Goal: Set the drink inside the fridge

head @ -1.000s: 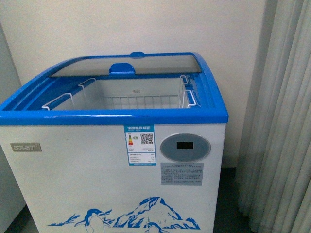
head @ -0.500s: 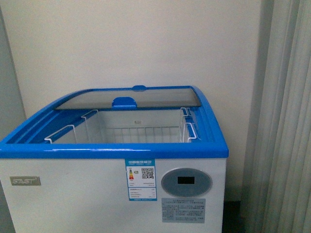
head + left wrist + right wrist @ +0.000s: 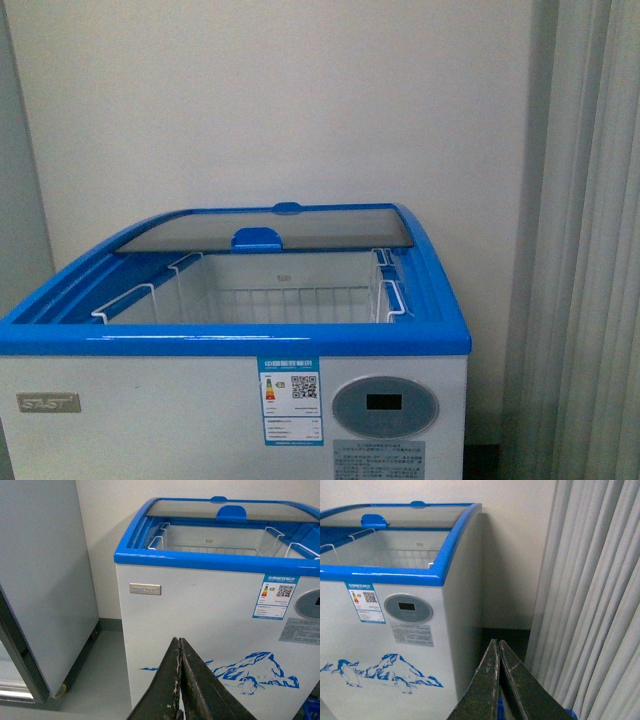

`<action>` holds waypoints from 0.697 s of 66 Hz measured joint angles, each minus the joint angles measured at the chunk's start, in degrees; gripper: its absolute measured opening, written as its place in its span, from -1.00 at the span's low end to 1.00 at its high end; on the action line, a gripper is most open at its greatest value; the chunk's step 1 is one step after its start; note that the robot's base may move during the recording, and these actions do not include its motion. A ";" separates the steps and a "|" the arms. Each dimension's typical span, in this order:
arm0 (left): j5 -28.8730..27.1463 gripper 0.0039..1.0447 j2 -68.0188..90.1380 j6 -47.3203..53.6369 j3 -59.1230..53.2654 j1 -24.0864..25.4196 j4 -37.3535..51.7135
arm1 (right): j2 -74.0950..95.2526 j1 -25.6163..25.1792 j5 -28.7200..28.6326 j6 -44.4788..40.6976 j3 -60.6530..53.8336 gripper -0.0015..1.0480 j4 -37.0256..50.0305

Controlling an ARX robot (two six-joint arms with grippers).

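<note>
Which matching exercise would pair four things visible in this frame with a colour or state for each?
Things:
1. fridge rim
2. glass lid
3. left gripper
4. curtain

Descriptions:
A. shut, holding nothing
B. blue
C. slid to the back, front half open
D. hanging in pale folds, right of the fridge

Pairs: 1-B, 2-C, 3-A, 4-D

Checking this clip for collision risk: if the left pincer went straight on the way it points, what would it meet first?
Probably the white front panel of the blue-rimmed chest fridge, above the penguin-and-mountain decal; depth is unclear. The left pincer looks shut and empty.
</note>
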 joint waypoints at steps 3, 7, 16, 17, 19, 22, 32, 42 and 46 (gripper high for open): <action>0.00 -0.96 0.00 0.00 0.00 0.00 0.00 | -0.70 0.00 0.00 0.00 -0.66 -0.95 0.00; 0.00 -0.96 0.00 0.00 0.00 0.00 0.00 | -1.42 0.00 0.00 0.00 -1.27 -0.95 -0.02; 0.02 -0.96 0.00 0.00 0.00 0.00 0.00 | -4.76 0.00 0.00 0.00 -2.03 -0.95 -2.95; 0.00 -0.96 0.00 0.00 0.00 0.00 0.00 | -6.10 0.00 0.00 0.00 -2.10 -0.95 -4.74; 0.00 -0.96 0.00 0.00 0.00 0.00 0.00 | -7.30 0.00 0.00 0.00 -2.34 -0.95 -6.16; 0.00 -0.96 0.00 0.00 0.00 0.00 0.00 | -9.64 0.00 0.09 0.00 -2.99 -0.95 -7.52; 0.00 -0.96 0.00 0.00 0.00 0.00 0.00 | -11.21 0.00 -0.02 0.00 -3.48 -0.95 -7.58; 0.00 -0.96 0.00 0.00 0.00 0.00 0.00 | -13.11 0.00 0.00 0.00 -5.18 -0.95 -7.50; 0.00 -0.96 0.00 0.00 0.00 0.00 0.00 | -13.62 0.00 0.04 -0.02 -5.51 -0.95 -7.48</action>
